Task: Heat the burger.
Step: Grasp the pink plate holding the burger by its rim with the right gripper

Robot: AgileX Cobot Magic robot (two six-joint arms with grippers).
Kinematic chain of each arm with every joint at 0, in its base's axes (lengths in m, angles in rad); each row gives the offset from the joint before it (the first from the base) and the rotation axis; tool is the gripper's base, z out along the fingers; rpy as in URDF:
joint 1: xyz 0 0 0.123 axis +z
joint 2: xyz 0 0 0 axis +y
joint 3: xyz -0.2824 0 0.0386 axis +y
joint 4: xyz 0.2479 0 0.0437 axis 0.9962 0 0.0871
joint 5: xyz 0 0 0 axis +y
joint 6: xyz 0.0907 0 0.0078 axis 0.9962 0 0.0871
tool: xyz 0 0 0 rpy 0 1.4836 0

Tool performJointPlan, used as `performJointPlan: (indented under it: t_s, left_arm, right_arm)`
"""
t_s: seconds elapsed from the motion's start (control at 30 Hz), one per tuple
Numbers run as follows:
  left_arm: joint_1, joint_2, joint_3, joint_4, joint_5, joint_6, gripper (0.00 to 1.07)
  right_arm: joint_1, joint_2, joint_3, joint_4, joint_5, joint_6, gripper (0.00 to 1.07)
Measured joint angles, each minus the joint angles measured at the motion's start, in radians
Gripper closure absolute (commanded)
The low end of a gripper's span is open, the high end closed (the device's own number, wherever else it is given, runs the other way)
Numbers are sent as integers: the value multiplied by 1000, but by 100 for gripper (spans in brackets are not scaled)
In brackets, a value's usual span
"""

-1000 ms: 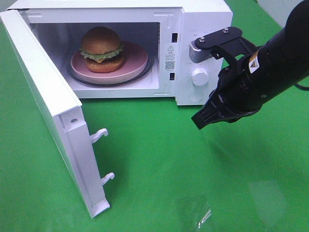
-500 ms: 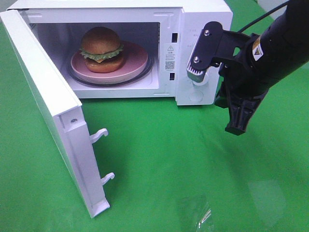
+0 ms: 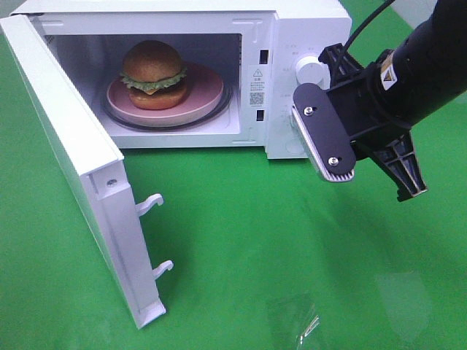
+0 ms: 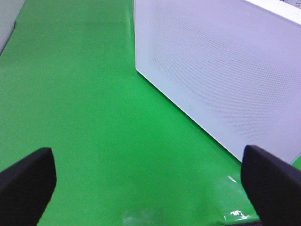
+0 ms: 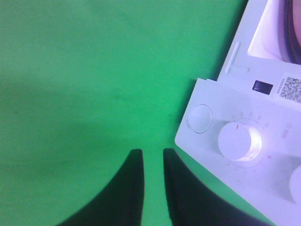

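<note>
The burger (image 3: 152, 75), with a brown bun, lettuce and cheese, sits on a pink plate (image 3: 204, 98) inside the white microwave (image 3: 306, 29), whose door (image 3: 66, 146) stands wide open to the left. My right gripper (image 3: 408, 186) hovers in front of the control panel, fingers pointing down and left. In the right wrist view the right gripper (image 5: 153, 151) is open by a narrow gap with nothing in it, close to a round button (image 5: 199, 117) and a knob (image 5: 239, 141). My left gripper (image 4: 148, 155) is wide open and empty beside a white perforated panel (image 4: 221, 70); the high view does not show it.
Two latch hooks (image 3: 149, 204) stick out of the open door's edge. The upper knob (image 3: 310, 71) shows above the right arm's camera plate (image 3: 325, 142). A scrap of clear plastic (image 3: 306, 324) lies on the green cloth (image 3: 241, 240) near the front.
The right wrist has rolled round, swinging the camera plate round to the left, and it has risen slightly in front of the panel. Its jaws have parted slightly.
</note>
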Motion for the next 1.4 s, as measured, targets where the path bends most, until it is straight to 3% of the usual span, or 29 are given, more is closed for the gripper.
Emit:
performJointPlan:
  t_s: [0.07, 0.1, 0.13, 0.2, 0.23, 0.27, 0.3, 0.33, 0.4, 0.83, 0.97, 1.4]
  left_arm:
    - [0, 0, 0, 0, 0, 0, 7]
    - [0, 0, 0, 0, 0, 0, 7]
    - [0, 0, 0, 0, 0, 0, 7]
    - [0, 0, 0, 0, 0, 0, 7]
    - [0, 0, 0, 0, 0, 0, 7]
    - [0, 0, 0, 0, 0, 0, 7]
    - [0, 0, 0, 0, 0, 0, 7]
    - [0, 0, 0, 0, 0, 0, 7]
    - [0, 0, 0, 0, 0, 0, 7]
    - [0, 0, 0, 0, 0, 0, 7]
    - [0, 0, 0, 0, 0, 0, 7]
    - [0, 0, 0, 0, 0, 0, 7]
  right_arm:
    - [0, 0, 0, 0, -31, -9, 69]
    - [0, 0, 0, 0, -31, -9, 69]
    - [0, 0, 0, 0, -52, 9, 57]
    - [0, 0, 0, 0, -52, 9, 57]
    - [0, 0, 0, 0, -68, 49, 42]
    - [0, 0, 0, 0, -68, 49, 42]
    - [0, 0, 0, 0, -82, 120, 29]
    - [0, 0, 0, 0, -82, 120, 29]
    - [0, 0, 0, 0, -93, 164, 9]
    - [75, 6, -6, -63, -99, 209, 10]
    - [102, 60, -67, -116, -104, 265, 11]
    - [104, 220, -211, -124, -147, 289, 14]
